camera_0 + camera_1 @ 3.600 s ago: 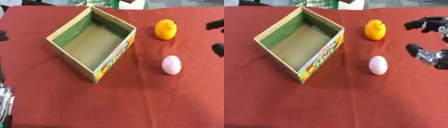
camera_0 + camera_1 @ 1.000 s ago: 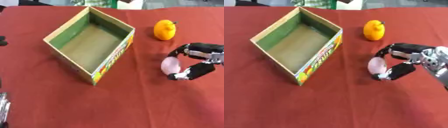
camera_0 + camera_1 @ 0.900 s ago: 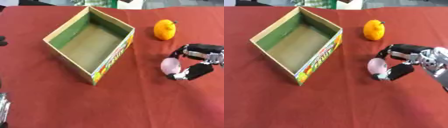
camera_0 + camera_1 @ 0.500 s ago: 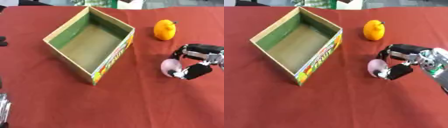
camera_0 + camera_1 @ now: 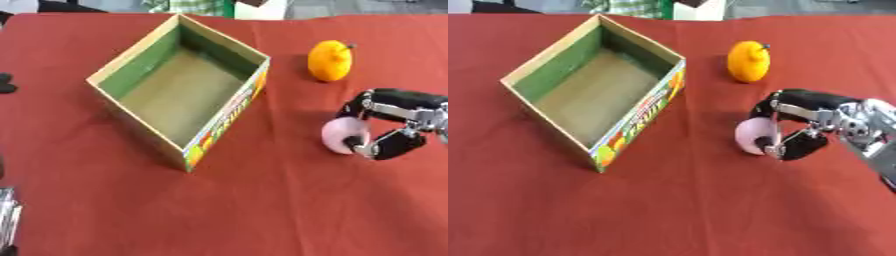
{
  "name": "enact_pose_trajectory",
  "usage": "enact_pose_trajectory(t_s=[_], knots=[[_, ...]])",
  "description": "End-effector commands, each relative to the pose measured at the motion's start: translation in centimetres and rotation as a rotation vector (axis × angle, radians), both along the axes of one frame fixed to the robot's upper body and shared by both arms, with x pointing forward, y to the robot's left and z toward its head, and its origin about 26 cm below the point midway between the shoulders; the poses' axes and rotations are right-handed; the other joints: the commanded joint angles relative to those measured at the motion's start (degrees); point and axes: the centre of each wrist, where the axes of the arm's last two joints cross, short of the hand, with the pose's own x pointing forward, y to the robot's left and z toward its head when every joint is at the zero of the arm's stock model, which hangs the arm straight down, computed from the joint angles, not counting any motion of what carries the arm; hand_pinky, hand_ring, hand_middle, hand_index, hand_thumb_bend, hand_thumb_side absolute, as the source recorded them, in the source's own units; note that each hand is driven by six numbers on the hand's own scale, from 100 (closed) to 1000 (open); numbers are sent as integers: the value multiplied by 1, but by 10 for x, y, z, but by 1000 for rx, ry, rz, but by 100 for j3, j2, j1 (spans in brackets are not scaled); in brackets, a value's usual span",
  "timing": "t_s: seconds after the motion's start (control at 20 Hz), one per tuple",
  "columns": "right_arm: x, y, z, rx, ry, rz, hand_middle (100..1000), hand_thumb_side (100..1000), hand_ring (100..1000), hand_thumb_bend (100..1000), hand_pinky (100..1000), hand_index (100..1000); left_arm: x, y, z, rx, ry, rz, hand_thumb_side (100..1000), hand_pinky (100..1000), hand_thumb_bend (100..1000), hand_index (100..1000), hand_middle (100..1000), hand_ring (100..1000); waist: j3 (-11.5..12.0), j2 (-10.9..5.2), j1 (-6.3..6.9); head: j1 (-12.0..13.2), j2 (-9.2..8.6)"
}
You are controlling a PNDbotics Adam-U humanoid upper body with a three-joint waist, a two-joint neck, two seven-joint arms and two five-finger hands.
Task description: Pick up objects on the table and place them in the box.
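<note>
the right hand (image 5: 798, 131) has its fingers and thumb curled round a pale pink egg-shaped object (image 5: 754, 137), which sits low over the red desk (image 5: 262, 210), to the right of the open cardboard box (image 5: 179, 95). the box looks empty, and an orange fruit (image 5: 331, 60) lies beyond the hand, well apart from the box. to do this step well, the hand should probably lift the object straight up before carrying it left, high enough to pass over the near box wall, then open only once above the box floor. the left hand is partly visible at the left edge.
</note>
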Motion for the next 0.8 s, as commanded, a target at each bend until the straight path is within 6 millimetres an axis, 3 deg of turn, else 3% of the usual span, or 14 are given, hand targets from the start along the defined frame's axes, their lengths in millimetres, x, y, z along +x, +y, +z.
enact_pose_trajectory(t_s=[0.05,0.4,0.55,0.6,0.65,0.8], knots=[[-13,0,30,54,-86,6,458,116,679,100,698,693,-2,0,7,12,-26,-10,659,574,100,731,629,580,-7,-131,-12,6,-63],[-30,8,61,162,-235,19,427,137,640,100,682,665,-2,-1,7,12,-21,-12,657,574,100,731,629,580,15,-150,-26,-2,-41],[-34,13,74,198,-286,33,415,168,624,100,673,645,-2,-1,7,14,-19,-14,656,574,100,731,630,580,43,-159,-36,-18,-34],[-35,15,78,208,-299,37,411,234,619,100,669,637,-2,-1,7,14,-19,-15,657,574,100,731,630,580,55,-161,-40,-24,-35],[-36,16,82,215,-308,40,411,183,619,100,669,637,-2,-1,7,14,-19,-16,656,574,100,731,630,580,63,-162,-43,-27,-36],[-35,23,94,241,-341,57,407,239,615,100,668,633,-2,-1,7,16,-18,-20,656,574,100,731,629,580,94,-171,-60,-52,-30]])
